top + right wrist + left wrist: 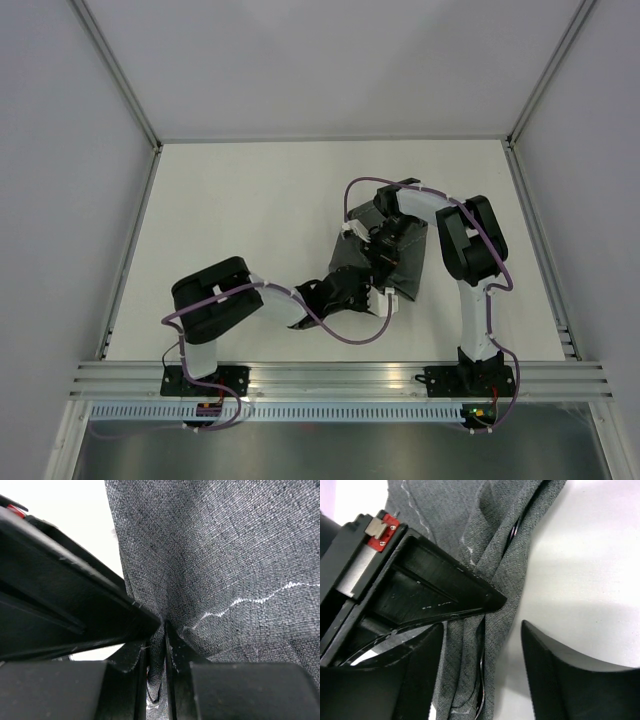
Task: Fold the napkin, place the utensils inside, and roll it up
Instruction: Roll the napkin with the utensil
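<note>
The dark grey napkin (400, 262) lies bunched right of the table's centre. In the left wrist view it is a long folded strip (500, 580) with pale hem stitching. My left gripper (482, 630) is open and straddles this strip, and bare table shows between the cloth and the right-hand finger (570, 675). In the top view this gripper (378, 297) is at the napkin's near edge. My right gripper (157, 645) is shut on a pinched ridge of napkin (225, 555), just behind the left one (384, 260). The utensils are hidden in the folds. Only a thin glossy sliver (482, 680) shows there.
The white table (250, 220) is enclosed by pale walls and metal rails at the sides and near edge. The right gripper's black body (395, 580) crowds the left wrist view. The left gripper's finger (60, 595) presses close beside the right jaws.
</note>
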Controlling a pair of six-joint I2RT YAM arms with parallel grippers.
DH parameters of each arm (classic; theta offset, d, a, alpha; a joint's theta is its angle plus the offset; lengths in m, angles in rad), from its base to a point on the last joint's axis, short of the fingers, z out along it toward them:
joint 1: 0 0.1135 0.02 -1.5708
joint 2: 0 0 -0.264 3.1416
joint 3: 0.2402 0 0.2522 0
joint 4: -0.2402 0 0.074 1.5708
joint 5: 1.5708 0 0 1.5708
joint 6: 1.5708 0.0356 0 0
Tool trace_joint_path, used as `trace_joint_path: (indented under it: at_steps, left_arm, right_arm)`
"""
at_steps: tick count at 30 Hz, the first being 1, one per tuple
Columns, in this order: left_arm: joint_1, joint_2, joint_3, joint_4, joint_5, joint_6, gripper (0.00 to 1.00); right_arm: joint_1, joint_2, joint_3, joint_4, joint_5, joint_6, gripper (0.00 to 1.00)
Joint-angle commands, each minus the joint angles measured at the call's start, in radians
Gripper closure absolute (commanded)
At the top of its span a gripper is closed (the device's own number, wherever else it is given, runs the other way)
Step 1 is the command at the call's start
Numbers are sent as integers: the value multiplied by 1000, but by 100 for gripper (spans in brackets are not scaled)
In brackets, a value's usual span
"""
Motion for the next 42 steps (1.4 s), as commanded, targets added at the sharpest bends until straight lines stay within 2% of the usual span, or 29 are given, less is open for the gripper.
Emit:
trace_joint_path:
  at_steps: [1, 3, 10, 11, 12, 14, 18, 19, 20, 21, 23, 24, 27, 33, 42]
  left_arm:
    - [3, 25, 41, -86, 31, 40, 33]
    - [6, 25, 61, -147, 46, 8, 39]
    - [30, 51, 135, -295, 66, -65, 69]
    - [32, 56, 143, -306, 68, -75, 77]
    - [35, 54, 155, -316, 75, -87, 90]
    - [44, 57, 172, -353, 75, -102, 98]
    - [59, 54, 213, -427, 149, -141, 98]
    - [64, 53, 221, -441, 158, -147, 98]
    - [67, 51, 227, -467, 181, -153, 98]
    - [75, 51, 235, -476, 193, -164, 98]
    - [84, 50, 251, -508, 230, -187, 98]
    - [95, 50, 258, -520, 242, -194, 98]
    - [113, 50, 276, -554, 293, -222, 98]
    - [158, 57, 307, -615, 399, -272, 98]
    - [274, 128, 462, -801, 649, -375, 98]
  right_arm:
    - [-5, 71, -30, 64, 132, -53, 96]
    - [-8, 74, -22, 57, 129, -54, 96]
    - [-10, 78, -13, 53, 123, -54, 96]
    - [-10, 76, -13, 53, 121, -54, 96]
    - [-10, 76, -13, 53, 120, -54, 96]
    - [-11, 71, -16, 54, 118, -54, 96]
    - [-14, 56, -22, 56, 112, -48, 95]
    - [-16, 44, -22, 54, 109, -45, 92]
    - [-19, 36, -22, 53, 103, -45, 88]
    - [-23, 15, -19, 53, 86, -42, 80]
    - [-30, -8, -15, 47, 68, -33, 70]
    - [-36, -37, -13, 47, 55, -27, 62]
    - [-49, -94, -7, 51, 26, 1, 52]
    - [-86, -223, -24, 87, -1, 71, 45]
    - [-186, -396, -123, 228, -15, 154, 44]
